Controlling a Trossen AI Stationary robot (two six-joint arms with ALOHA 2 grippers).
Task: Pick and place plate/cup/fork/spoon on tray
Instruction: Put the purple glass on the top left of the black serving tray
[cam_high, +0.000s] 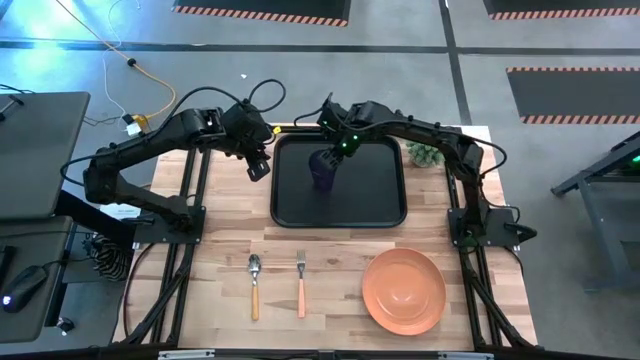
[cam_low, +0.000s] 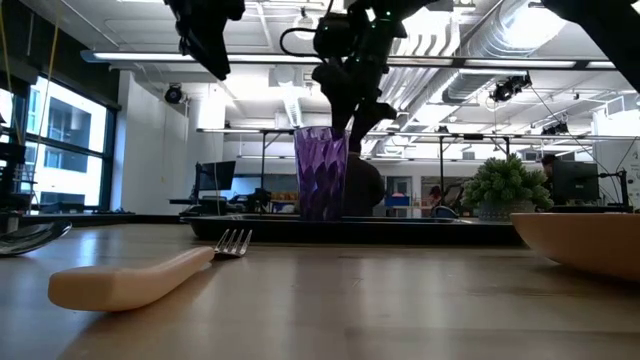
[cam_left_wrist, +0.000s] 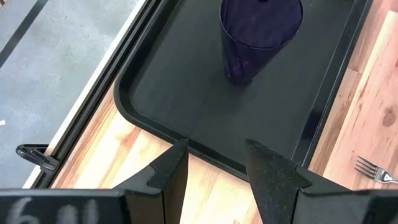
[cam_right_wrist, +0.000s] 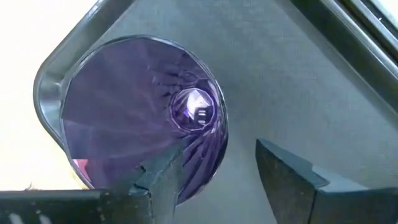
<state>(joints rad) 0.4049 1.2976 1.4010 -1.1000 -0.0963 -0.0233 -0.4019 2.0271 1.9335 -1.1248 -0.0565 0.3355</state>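
The dark purple cup (cam_high: 322, 170) stands upright on its base on the black tray (cam_high: 375, 200), toward the tray's far left. My right gripper (cam_right_wrist: 217, 174) is open just above the cup (cam_right_wrist: 137, 112), pointing steeply down. One finger is over the cup's mouth and the other outside its wall, with tray showing between them. My left gripper (cam_left_wrist: 217, 168) hangs open over the tray's left rim (cam_left_wrist: 205, 155), holding nothing. The orange plate (cam_high: 403, 290), the fork (cam_high: 301, 285) and the spoon (cam_high: 254, 285) lie on the wooden table near its front edge.
A small green plant (cam_high: 428, 155) stands on the table just right of the tray's far right corner. Bare wood lies between the tray and the cutlery. The arms' black frames run along both side edges of the table.
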